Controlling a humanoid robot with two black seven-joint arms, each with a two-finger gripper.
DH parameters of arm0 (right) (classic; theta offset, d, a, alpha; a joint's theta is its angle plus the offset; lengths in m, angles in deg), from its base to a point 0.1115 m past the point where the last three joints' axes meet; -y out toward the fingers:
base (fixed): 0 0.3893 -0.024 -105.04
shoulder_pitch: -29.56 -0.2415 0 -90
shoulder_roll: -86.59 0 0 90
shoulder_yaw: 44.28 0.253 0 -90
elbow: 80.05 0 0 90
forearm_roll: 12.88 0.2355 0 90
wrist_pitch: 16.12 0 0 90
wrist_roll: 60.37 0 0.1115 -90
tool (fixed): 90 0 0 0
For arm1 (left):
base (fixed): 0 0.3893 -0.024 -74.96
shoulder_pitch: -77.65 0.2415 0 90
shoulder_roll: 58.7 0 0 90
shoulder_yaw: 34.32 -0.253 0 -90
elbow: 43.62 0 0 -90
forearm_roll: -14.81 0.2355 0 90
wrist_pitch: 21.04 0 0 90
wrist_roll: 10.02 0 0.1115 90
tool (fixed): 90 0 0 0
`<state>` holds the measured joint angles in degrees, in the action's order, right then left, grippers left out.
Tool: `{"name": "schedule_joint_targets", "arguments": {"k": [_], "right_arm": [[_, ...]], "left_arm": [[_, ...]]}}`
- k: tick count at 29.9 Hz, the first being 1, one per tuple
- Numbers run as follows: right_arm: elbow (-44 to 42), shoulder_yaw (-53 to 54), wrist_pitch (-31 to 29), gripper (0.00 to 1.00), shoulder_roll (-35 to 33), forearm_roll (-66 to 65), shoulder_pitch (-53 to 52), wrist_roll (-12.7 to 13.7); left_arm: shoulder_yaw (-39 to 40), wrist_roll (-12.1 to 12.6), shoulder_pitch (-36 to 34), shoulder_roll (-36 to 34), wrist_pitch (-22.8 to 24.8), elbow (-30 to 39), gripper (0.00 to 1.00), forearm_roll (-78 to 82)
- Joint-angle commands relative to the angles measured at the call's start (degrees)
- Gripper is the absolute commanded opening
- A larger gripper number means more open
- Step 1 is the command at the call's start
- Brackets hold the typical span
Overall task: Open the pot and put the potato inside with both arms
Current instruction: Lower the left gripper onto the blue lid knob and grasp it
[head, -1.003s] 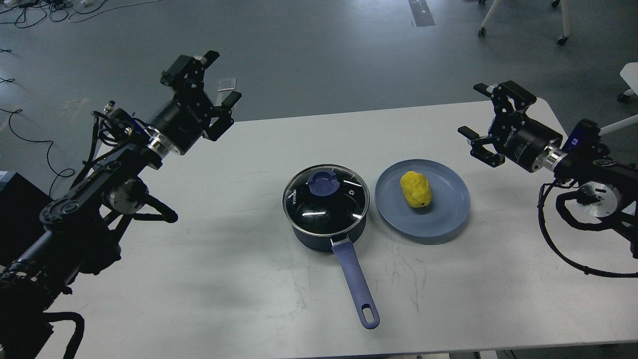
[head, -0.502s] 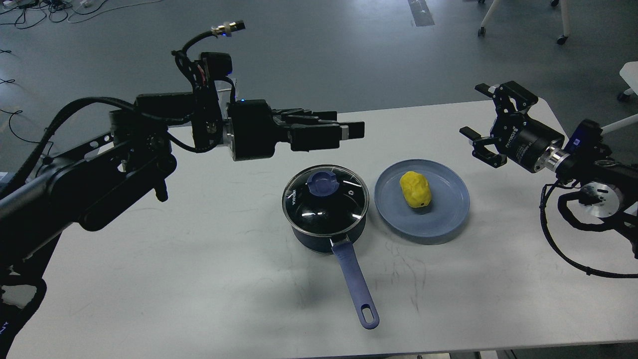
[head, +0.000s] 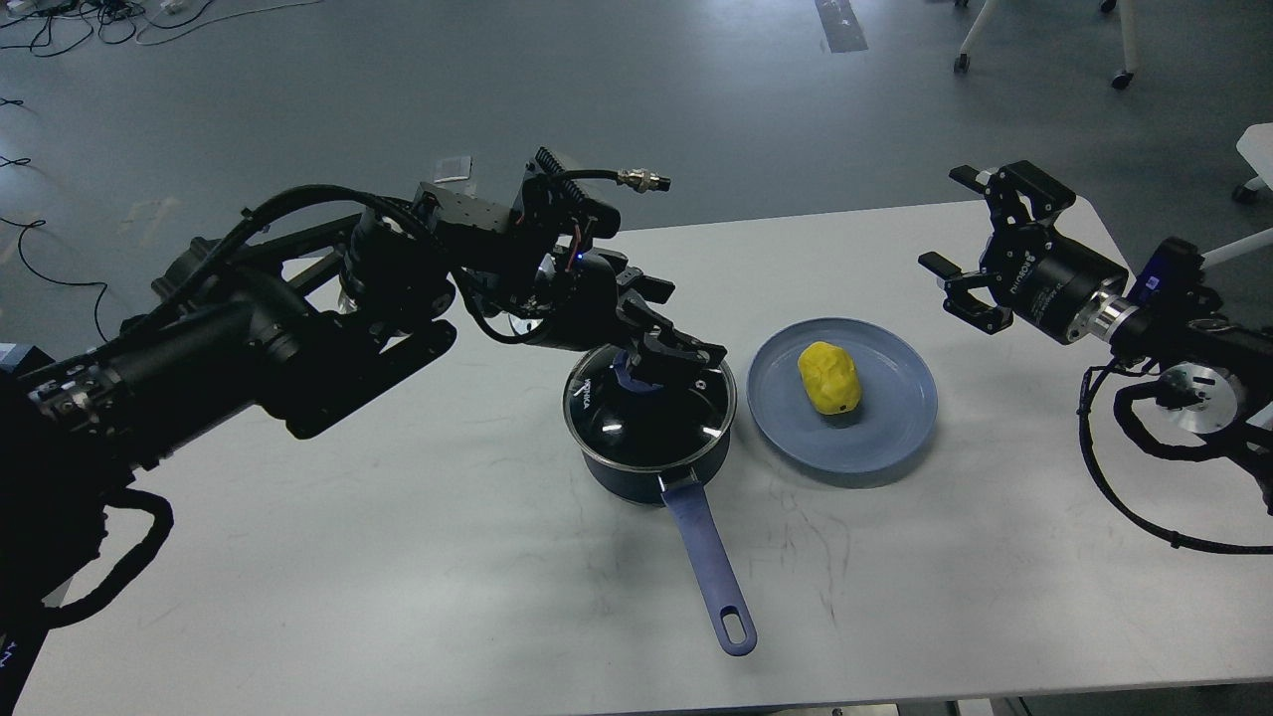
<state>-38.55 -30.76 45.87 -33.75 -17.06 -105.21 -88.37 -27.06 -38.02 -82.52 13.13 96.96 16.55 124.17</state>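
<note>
A dark blue pot [head: 636, 475] with a glass lid [head: 636, 423] and a blue knob [head: 625, 376] stands mid-table, its long blue handle [head: 708, 557] pointing toward me. A yellow potato [head: 829, 378] lies on a blue plate [head: 895, 423] just right of the pot. My left gripper [head: 664, 356] is down at the lid's knob, its fingers spread about it and hiding most of it. I cannot tell whether they touch it. My right gripper [head: 945, 221] is open and empty, in the air above the table's far right, beyond the plate.
The white table [head: 398, 557] has its far edge just behind the pot and plate. My left arm [head: 298, 318] stretches across the table's left half. Chair legs on castors [head: 1122, 80] and cables [head: 60, 278] are on the grey floor beyond.
My left arm has swung from the table's far left across to the pot and come down onto the lid's knob. The right arm has barely moved.
</note>
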Motion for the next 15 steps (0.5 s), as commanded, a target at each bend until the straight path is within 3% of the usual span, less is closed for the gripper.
{"name": "schedule_joint_targets", "arguments": {"k": [1,15], "right_arm": [[0.34,0.02,0.0,1.0,-0.25,0.05,-0.15,0.0],[0.43,0.1,0.0,1.0,-0.25,0.05,-0.06,0.0]], "left_arm": [[-1.11,0.0,0.91,-0.29,0.0,-0.14,0.98,0.06],[-1.28,0.0,3.37,-0.38,-0.92,-2.43,0.98,0.15]]}}
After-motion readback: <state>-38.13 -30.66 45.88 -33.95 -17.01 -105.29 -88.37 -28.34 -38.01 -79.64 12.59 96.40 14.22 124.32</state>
